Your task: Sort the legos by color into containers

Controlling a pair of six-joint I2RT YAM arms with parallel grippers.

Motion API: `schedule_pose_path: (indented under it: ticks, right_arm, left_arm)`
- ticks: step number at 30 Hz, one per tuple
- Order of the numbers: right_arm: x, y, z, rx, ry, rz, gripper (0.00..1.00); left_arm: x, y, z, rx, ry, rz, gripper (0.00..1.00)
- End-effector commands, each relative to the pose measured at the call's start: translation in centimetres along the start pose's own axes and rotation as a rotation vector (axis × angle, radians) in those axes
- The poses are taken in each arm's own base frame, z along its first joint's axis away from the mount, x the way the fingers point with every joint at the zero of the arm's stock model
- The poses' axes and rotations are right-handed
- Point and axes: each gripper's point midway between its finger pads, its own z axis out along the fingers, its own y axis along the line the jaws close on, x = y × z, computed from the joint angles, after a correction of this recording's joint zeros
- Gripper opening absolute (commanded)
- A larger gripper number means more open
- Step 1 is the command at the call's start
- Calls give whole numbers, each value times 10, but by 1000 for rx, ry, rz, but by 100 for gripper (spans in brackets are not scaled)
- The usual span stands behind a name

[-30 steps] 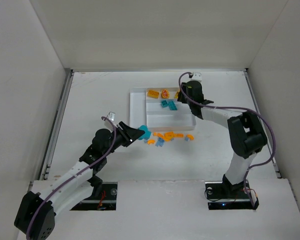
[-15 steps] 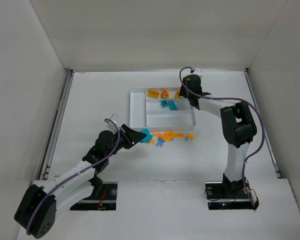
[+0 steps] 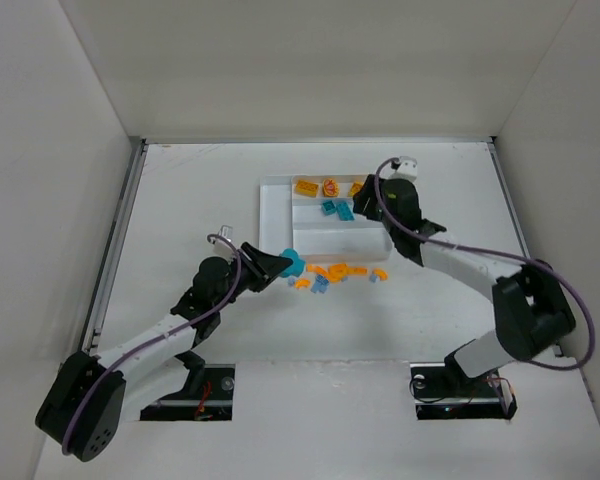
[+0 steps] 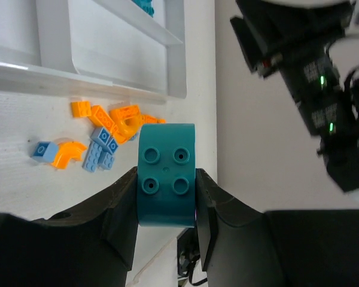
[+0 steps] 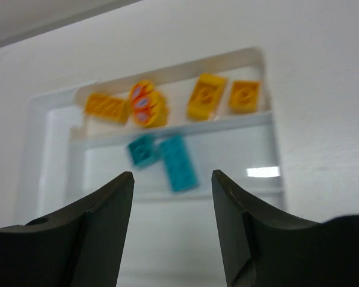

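Left wrist shows a four-stud teal brick (image 4: 166, 173) clamped in the left gripper (image 4: 166, 186), above loose orange and blue legos (image 4: 102, 140) lying just outside the white tray (image 4: 175, 66). Inside the tray, yellow pieces (image 5: 206, 95) sit in the far section and teal ones (image 5: 179, 161) in the next. The right gripper (image 5: 172, 197) hangs above them, jaws apart and empty.

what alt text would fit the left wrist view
The left gripper pinches a teal brick with four studs, close to the camera. Behind it, loose orange and blue bricks lie just outside a white tray.
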Motion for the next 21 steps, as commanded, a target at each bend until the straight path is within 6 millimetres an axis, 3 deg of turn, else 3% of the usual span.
schedule_pose_path:
  ticks: [1, 2, 4, 8, 11, 21]
  right_arm:
    - [18, 73, -62, -290, -1, 154, 64]
    - [30, 94, -89, -399, 8, 198, 67]
    - [40, 115, -127, -535, -4, 294, 73]
    - [40, 128, -176, -700, -23, 498, 89]
    - [35, 133, -191, -764, -39, 562, 91]
    - [19, 161, -214, -957, -7, 703, 91]
  left_arm:
    - [-31, -45, 3, 152, -106, -41, 20]
    - [-35, -50, 4, 169, -122, -55, 20]
    - [-43, -60, 6, 207, -143, -81, 20]
    - [-46, -76, 9, 259, -143, -128, 20]
    - [-43, -84, 8, 289, -137, -155, 20]
    - [-29, -108, -5, 353, -152, -173, 20]
